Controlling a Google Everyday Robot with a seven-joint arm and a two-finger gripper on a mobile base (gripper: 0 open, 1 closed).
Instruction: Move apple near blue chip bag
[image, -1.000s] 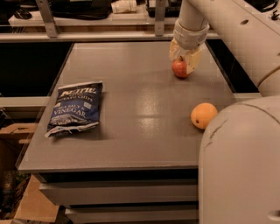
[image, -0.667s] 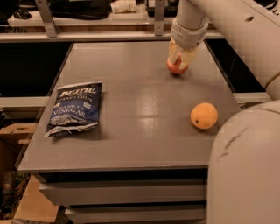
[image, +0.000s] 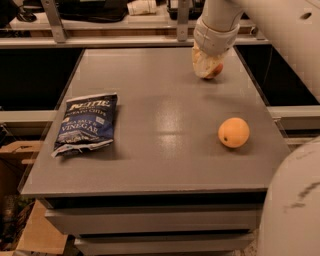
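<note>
The small red apple (image: 217, 70) is near the back of the grey table (image: 160, 170), right of centre, mostly covered by my gripper (image: 206, 64). The gripper reaches down from the white arm at the top and is shut on the apple, its pale fingers (image: 200, 62) wrapped over the apple's left and top; only the apple's red right edge shows. The blue chip bag (image: 86, 123), dark blue with white "Sea Salt & Vinegar" lettering, lies flat near the table's left edge, well away from the apple.
A round orange fruit (image: 233, 132) sits on the right side of the table, nearer the front. My white body fills the lower right corner (image: 295, 210). A shelf rail with clutter (image: 100, 20) runs behind the table.
The gripper has closed down over the apple and shifted it slightly up and to the right. The chip bag and the orange have not moved.
</note>
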